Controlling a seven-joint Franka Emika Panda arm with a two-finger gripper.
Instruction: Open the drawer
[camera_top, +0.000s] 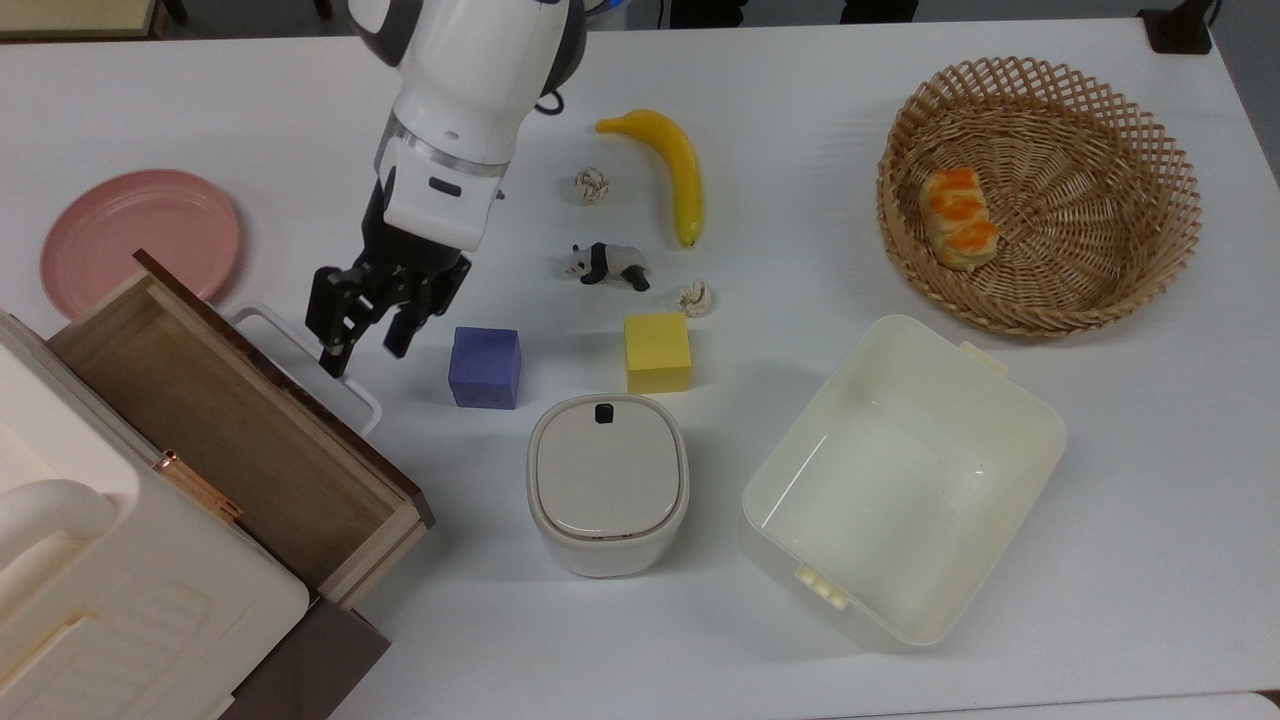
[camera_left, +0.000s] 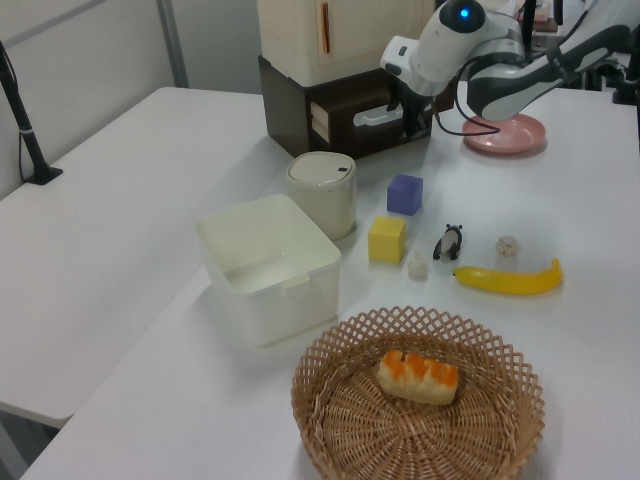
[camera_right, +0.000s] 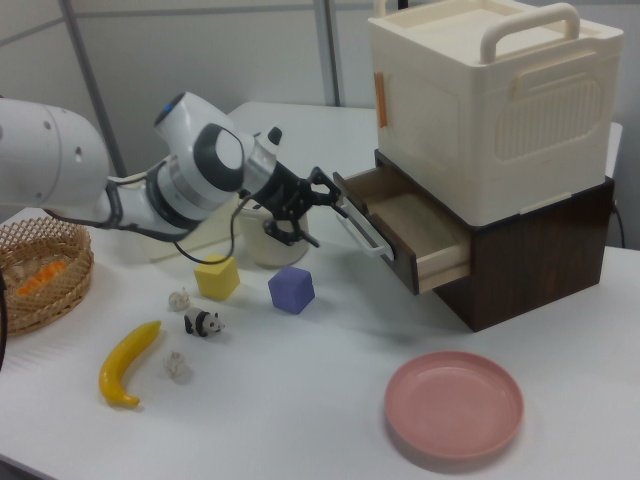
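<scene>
The drawer (camera_top: 215, 425) stands pulled out of the cream cabinet (camera_top: 110, 590) at the top view's lower left, showing light wood sides and a brown bottom. Its white loop handle (camera_top: 322, 367) sticks out from the dark front. My gripper (camera_top: 362, 352) is open just to the top view's right of the handle, one fingertip (camera_top: 330, 362) still over the bar. The left view has the gripper (camera_left: 405, 108) in front of the drawer front (camera_left: 350, 110). In the right view the gripper (camera_right: 312, 210) spreads beside the handle (camera_right: 360, 226) of the open drawer (camera_right: 405, 232).
A purple cube (camera_top: 485, 367) sits close by the gripper, with a yellow cube (camera_top: 657, 352) and a white lidded container (camera_top: 607, 483) beyond. A pink plate (camera_top: 140, 240), toy panda (camera_top: 608, 263), banana (camera_top: 670, 170), cream bin (camera_top: 1010, 470) and wicker basket (camera_top: 1040, 315) are around.
</scene>
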